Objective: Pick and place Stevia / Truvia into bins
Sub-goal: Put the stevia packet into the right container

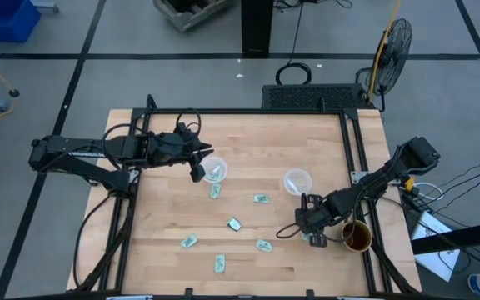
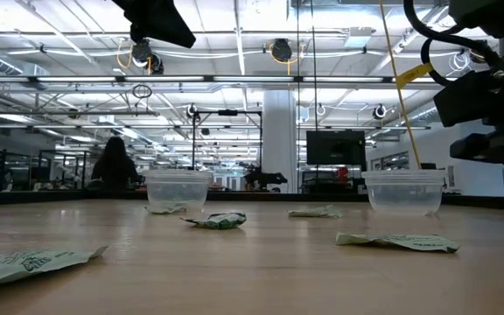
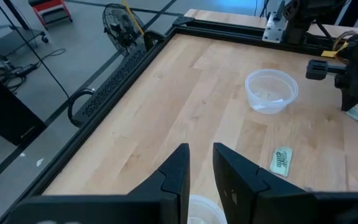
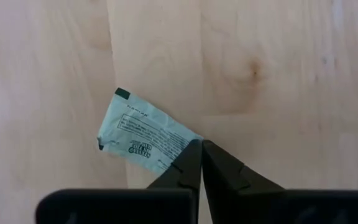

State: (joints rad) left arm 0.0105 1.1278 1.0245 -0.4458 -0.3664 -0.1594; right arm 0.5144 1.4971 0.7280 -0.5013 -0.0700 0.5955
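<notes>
Stevia packet (image 4: 146, 140) pinched by right tool (image 4: 201, 163) — brown mug (image 1: 357, 237) adjacent.

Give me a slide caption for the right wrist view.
Right gripper shut on the corner of a pale green sweetener packet lying on the wooden table.

Bright, even ceiling strip lights (image 2: 234, 52) give soft shadows; near packets (image 2: 24, 262) in the low view blur.
</notes>
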